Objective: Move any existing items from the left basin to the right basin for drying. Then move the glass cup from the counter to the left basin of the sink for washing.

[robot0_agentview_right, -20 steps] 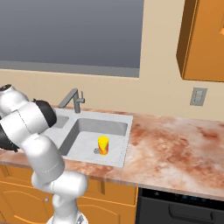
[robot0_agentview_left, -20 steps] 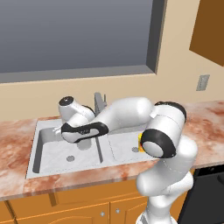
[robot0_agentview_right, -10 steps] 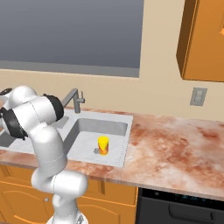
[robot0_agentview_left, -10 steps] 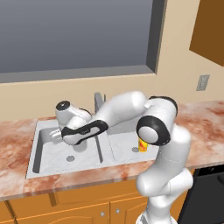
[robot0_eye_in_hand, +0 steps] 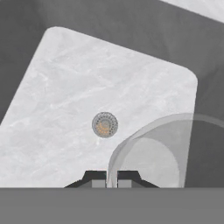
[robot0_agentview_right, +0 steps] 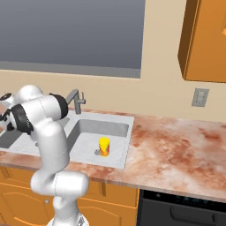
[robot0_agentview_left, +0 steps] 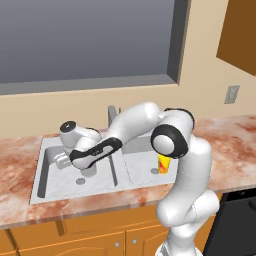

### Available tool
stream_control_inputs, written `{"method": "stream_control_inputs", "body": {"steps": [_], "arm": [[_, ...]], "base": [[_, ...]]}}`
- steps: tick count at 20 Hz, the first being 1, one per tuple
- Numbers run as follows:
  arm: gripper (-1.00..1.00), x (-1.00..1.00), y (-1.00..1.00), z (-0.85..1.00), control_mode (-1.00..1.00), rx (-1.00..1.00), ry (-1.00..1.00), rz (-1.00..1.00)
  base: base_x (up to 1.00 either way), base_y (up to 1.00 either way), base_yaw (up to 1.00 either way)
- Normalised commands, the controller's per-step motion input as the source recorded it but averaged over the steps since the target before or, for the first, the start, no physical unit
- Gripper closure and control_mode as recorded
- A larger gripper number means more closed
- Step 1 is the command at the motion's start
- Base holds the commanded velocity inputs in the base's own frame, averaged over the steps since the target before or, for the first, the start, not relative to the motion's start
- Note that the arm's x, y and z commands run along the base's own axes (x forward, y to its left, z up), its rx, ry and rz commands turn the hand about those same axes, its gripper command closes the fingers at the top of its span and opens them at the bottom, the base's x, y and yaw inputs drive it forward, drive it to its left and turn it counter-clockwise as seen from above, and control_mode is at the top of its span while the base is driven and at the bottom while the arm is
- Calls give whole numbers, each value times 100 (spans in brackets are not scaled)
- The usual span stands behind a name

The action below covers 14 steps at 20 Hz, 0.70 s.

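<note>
Over the left basin [robot0_agentview_left: 55, 177] of the sink, my gripper [robot0_agentview_left: 86, 165] points down, shut on the glass cup [robot0_agentview_left: 90, 171]. In the hand view the fingertips [robot0_eye_in_hand: 97, 179] pinch the wall of the translucent grey glass cup [robot0_eye_in_hand: 153, 153], and my gripper [robot0_eye_in_hand: 112, 181] hangs above the left basin's floor [robot0_eye_in_hand: 65, 87] and its round drain [robot0_eye_in_hand: 105, 124]. The yellow cup [robot0_agentview_left: 163, 164] with the red mark stands upright in the right basin [robot0_agentview_left: 140, 167], partly behind my arm. It also shows as a yellow cup [robot0_agentview_right: 104, 146] in the right basin [robot0_agentview_right: 88, 134] in the right base view.
The grey tap [robot0_agentview_left: 112, 114] rises behind the divider, and my forearm passes just in front of it. The marbled counter [robot0_agentview_right: 176, 145] runs to the right of the sink. A window ledge and a wall lie behind.
The hand with the glass cup has moved a little left over the left basin, and the elbow has swung left and risen. The yellow cup has not moved.
</note>
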Motion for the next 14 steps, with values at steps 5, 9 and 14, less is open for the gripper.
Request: {"method": "stream_control_inputs", "body": {"steps": [5,9,14], "arm": [[100,0,0,-29,-100,0,0,0],[100,0,0,-28,-100,0,0,0],[100,0,0,-23,-100,0,0,0]], "base": [[0,0,0],[0,0,0],[0,0,0]]}}
